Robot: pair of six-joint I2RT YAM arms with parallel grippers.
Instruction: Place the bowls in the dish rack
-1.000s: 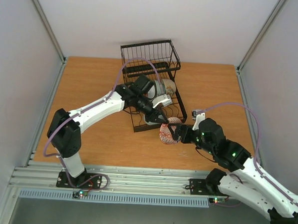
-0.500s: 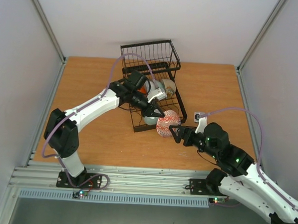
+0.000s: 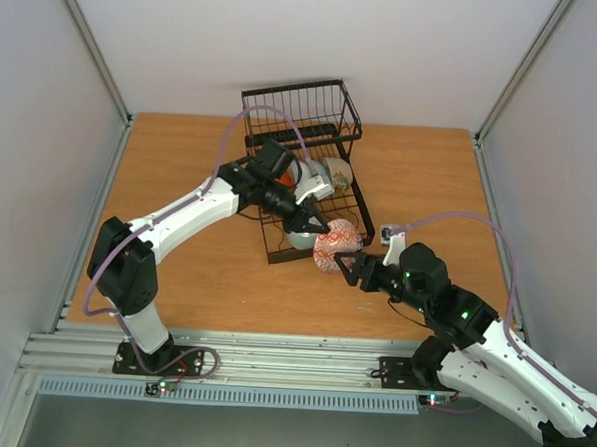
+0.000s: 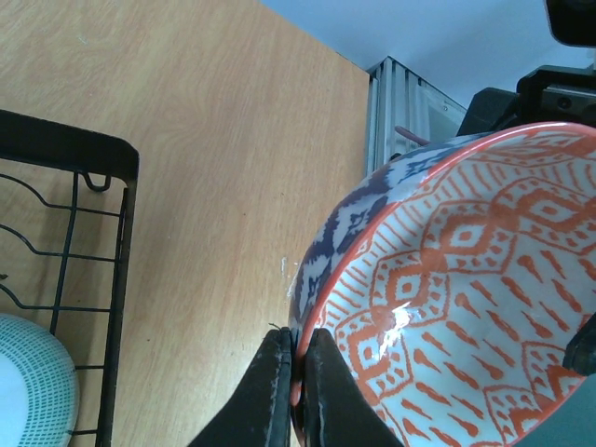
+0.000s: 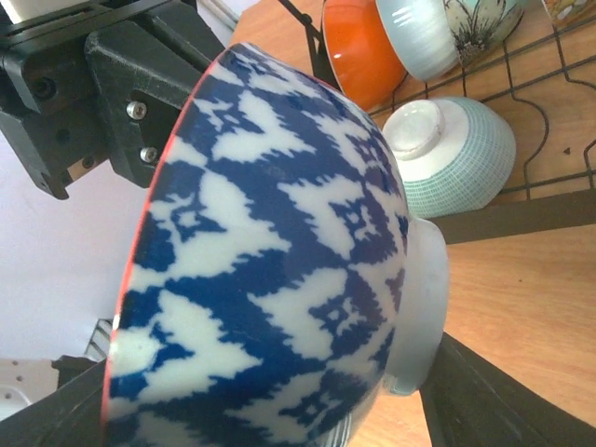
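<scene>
A bowl, blue-and-white outside and orange-patterned inside, hangs tilted on edge at the near right corner of the black wire dish rack. My left gripper is shut on its rim. My right gripper reaches in from the right. Its fingers stand wide on either side of the bowl, one by the foot, one by the rim; contact is unclear. In the rack sit an orange bowl, an upturned pale green bowl and a cream floral bowl.
The rack's taller basket section stands at the far end, near the back wall. Both arms meet at the rack's near right corner. Bare wooden table lies left of the rack, and more table to its right.
The bowl, held by the left gripper, moved slightly farther in at the rack's corner. My right gripper followed it in and its fingers have drawn closer together.
</scene>
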